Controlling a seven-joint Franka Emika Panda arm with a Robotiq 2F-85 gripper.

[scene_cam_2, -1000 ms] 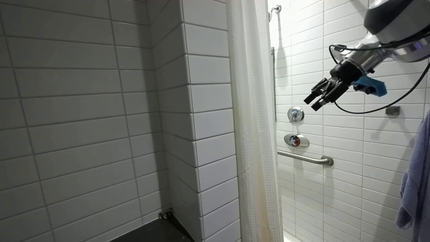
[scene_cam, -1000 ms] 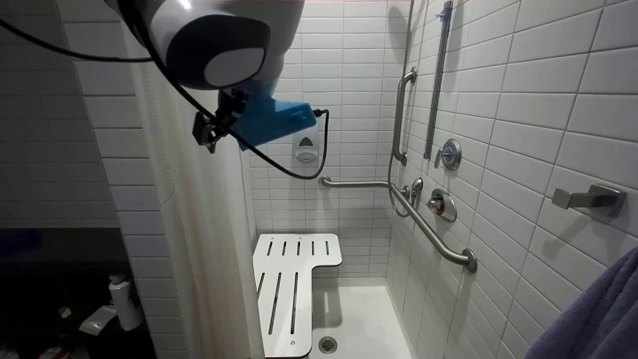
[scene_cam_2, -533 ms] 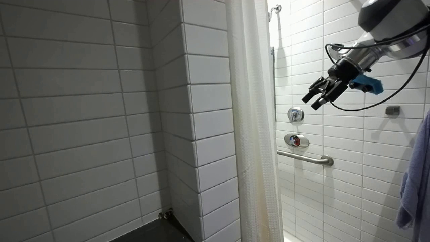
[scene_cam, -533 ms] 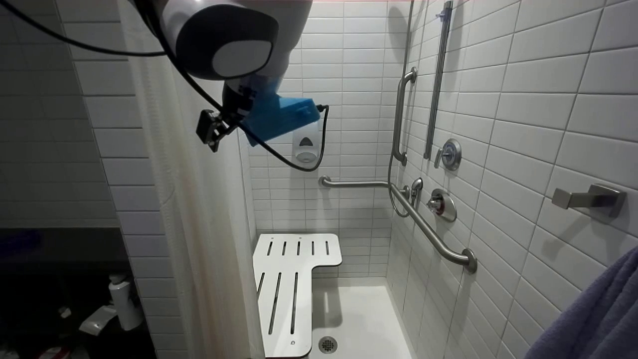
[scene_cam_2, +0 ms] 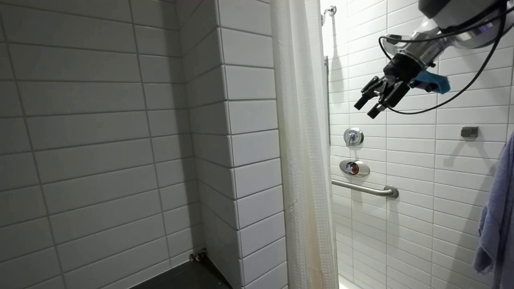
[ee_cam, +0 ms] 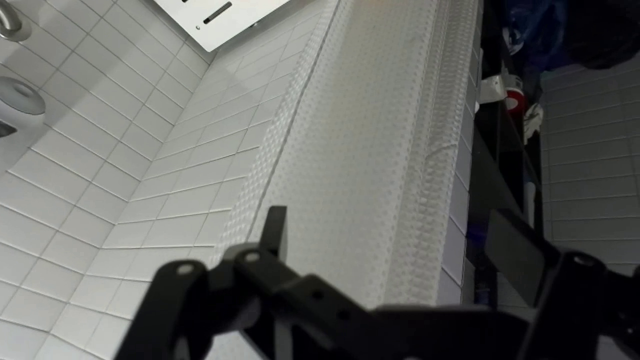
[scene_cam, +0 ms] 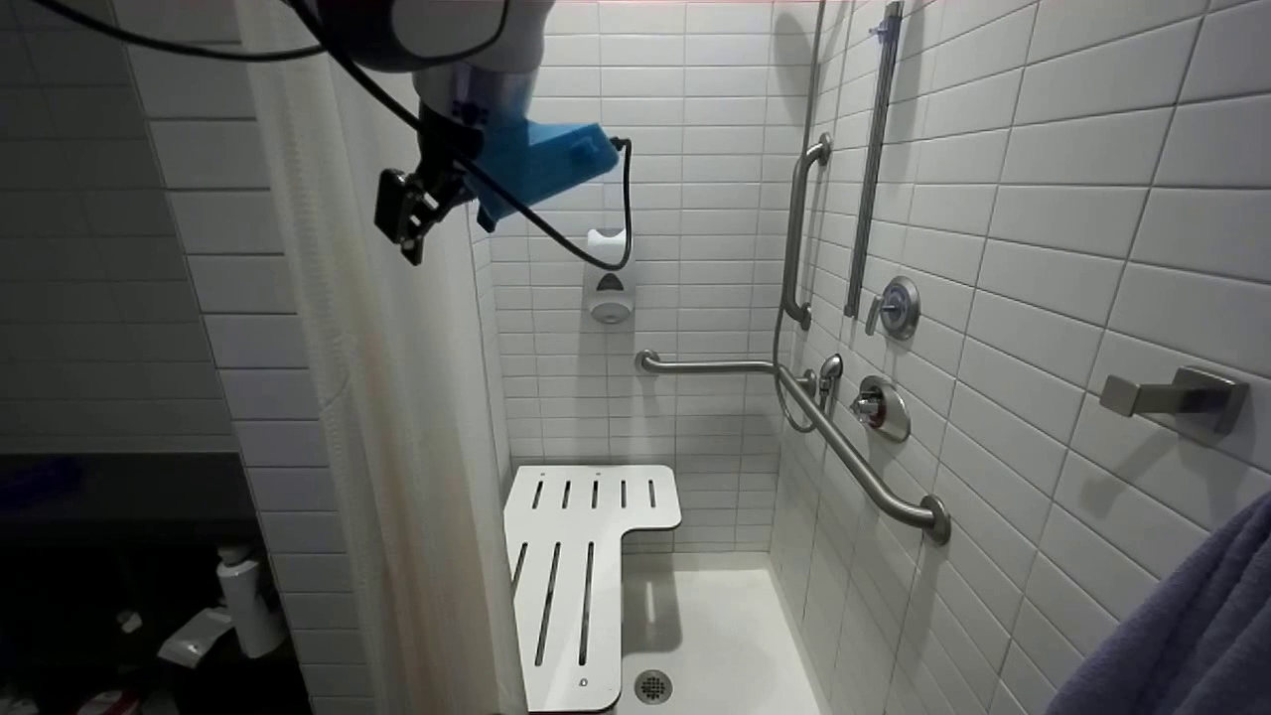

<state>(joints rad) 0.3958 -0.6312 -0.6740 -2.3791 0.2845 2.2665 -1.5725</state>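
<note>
My gripper [scene_cam_2: 367, 107] is black, with its jaws spread apart and nothing between them. It also shows in another exterior view [scene_cam: 400, 220], pointing down toward the left, and in the wrist view [ee_cam: 395, 245]. The nearest thing to it is a cream, waffle-textured shower curtain [ee_cam: 350, 150], bunched and hanging. The curtain also shows in both exterior views [scene_cam: 407, 447] [scene_cam_2: 305, 160]. In the wrist view the curtain lies behind the gap between the fingers [ee_cam: 274, 230]. I cannot tell how far off the curtain is; no contact shows. A blue mount [scene_cam: 546, 164] sits on the wrist.
A white slotted shower seat [scene_cam: 566, 586] stands below the arm. Grab bars [scene_cam: 874, 477], shower valves [scene_cam: 899, 308], a soap dispenser [scene_cam: 610, 293] and a metal hook [scene_cam_2: 469, 131] are on the tiled walls. A purple towel [scene_cam_2: 496, 216] hangs at the right. A loose black cable [scene_cam: 556, 233] loops off the wrist.
My arm and gripper have risen. In an exterior view the gripper has also shifted slightly left. The jaws stay apart. The curtain has hardly changed.
</note>
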